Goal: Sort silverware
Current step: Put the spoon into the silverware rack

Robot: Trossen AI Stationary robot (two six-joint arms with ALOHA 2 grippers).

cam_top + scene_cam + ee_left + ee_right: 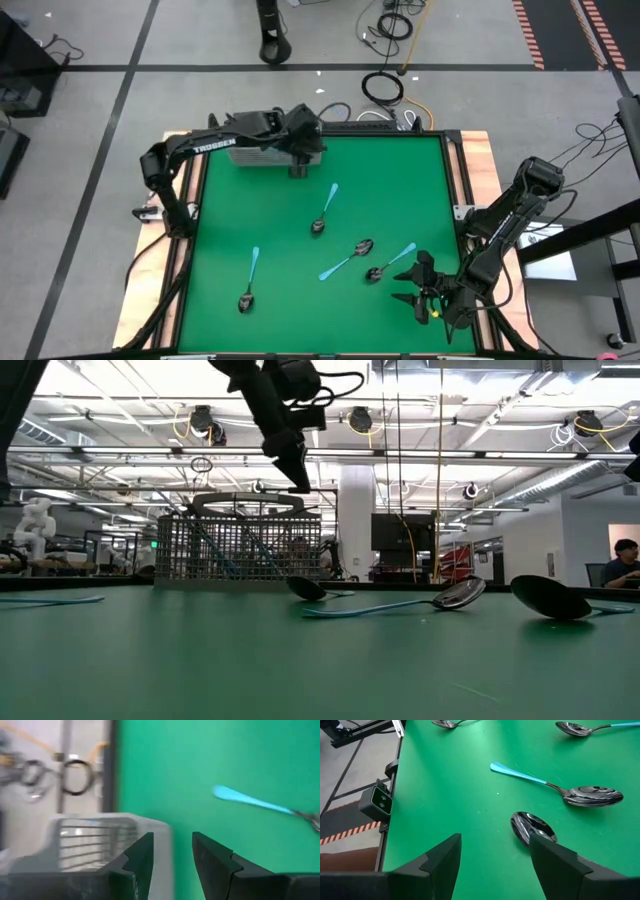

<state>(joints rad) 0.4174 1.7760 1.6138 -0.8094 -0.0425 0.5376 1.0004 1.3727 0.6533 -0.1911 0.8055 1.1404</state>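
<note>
Several spoons with light blue handles lie flat on the green table: one in the middle [325, 210], one at the near left [248, 282], two at the near right [348, 260] [390, 265]. The grey wire-mesh basket [268, 155] [240, 545] stands at the far left edge, and light blue handles show through its mesh. My left gripper [298, 168] [172, 837] hangs open above the basket's right end with nothing between its fingers. My right gripper [412, 283] [495, 837] waits open low over the near right corner, beside a spoon bowl [532, 827].
A raised black border [480, 150] frames the green mat. A small camera [380, 802] sits at the table's edge. Cables [385, 88] lie on the floor beyond the far edge. Far behind the table, a person [625, 560] sits in the room.
</note>
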